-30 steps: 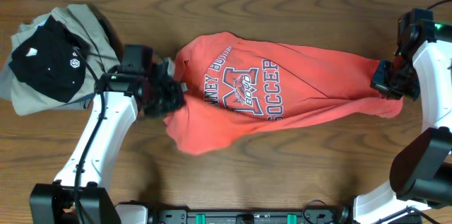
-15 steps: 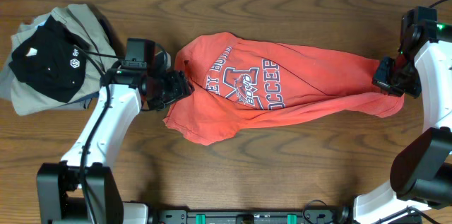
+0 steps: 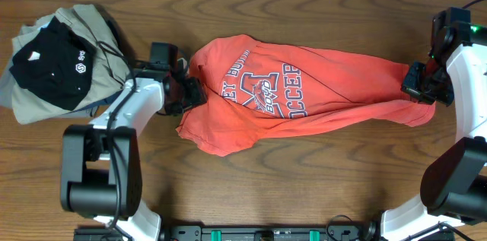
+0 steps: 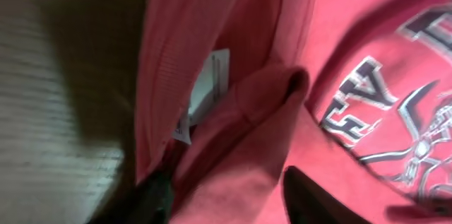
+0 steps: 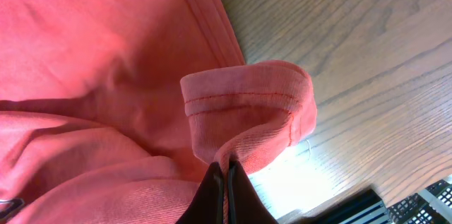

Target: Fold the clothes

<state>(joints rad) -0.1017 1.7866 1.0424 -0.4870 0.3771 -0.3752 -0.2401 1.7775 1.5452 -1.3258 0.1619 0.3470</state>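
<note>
left gripper point(image 3: 193, 93): jaws apart astride collar of coral-red t-shirt point(image 3: 304, 96) | right gripper point(image 5: 227, 180): clenched on its hem, far right

3 garments, 2 arms, 4 fingers, 1 surface.
Garments: one coral-red T-shirt point(image 3: 319, 89) with one block-letter print on it, one black garment point(image 3: 46, 70) with one small white logo point(image 3: 79, 67), and one khaki-grey garment point(image 3: 87, 22); three in all, the last two in one pile. Arms: one left arm point(image 3: 131, 112), one right arm point(image 3: 468, 100). Each has two fingers, so the left fingers point(image 4: 318, 199) and right fingers point(image 5: 210, 197) make four. One wooden surface point(image 3: 304, 188).
</note>
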